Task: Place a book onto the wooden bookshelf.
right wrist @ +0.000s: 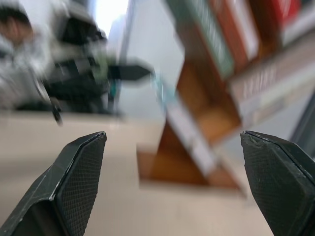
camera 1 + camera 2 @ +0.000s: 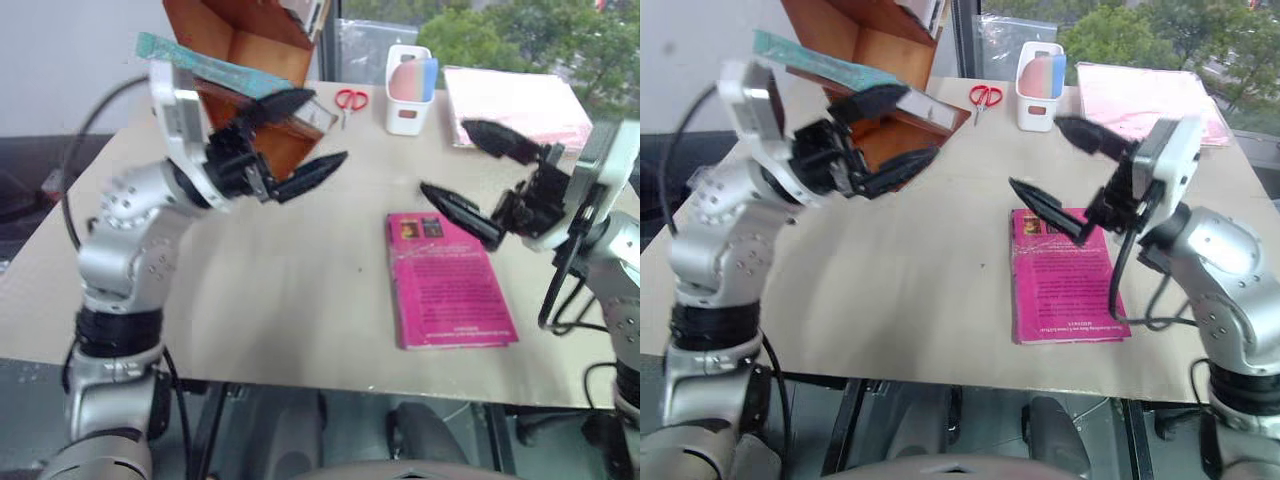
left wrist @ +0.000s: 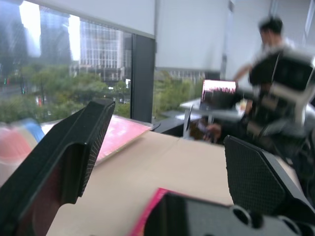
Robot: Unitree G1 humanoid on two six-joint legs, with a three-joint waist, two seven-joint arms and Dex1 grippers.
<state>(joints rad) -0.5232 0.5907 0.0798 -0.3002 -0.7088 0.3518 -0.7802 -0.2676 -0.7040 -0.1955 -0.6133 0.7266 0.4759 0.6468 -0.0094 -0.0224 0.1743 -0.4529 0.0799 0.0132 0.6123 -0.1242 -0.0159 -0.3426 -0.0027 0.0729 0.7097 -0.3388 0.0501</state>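
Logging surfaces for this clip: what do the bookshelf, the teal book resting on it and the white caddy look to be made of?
Wooden bookshelf: looks like reddish-brown wood or veneer, smooth flat boards.
Book: paper, thin mottled teal cover, seemingly matte.
White caddy: probably plastic, with rounded moulded corners and an even, slightly glossy white surface.

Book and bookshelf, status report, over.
Left gripper open, empty. Right gripper open, empty, over the pink book. Teal book resting on the wooden bookshelf. No obstruction seen.
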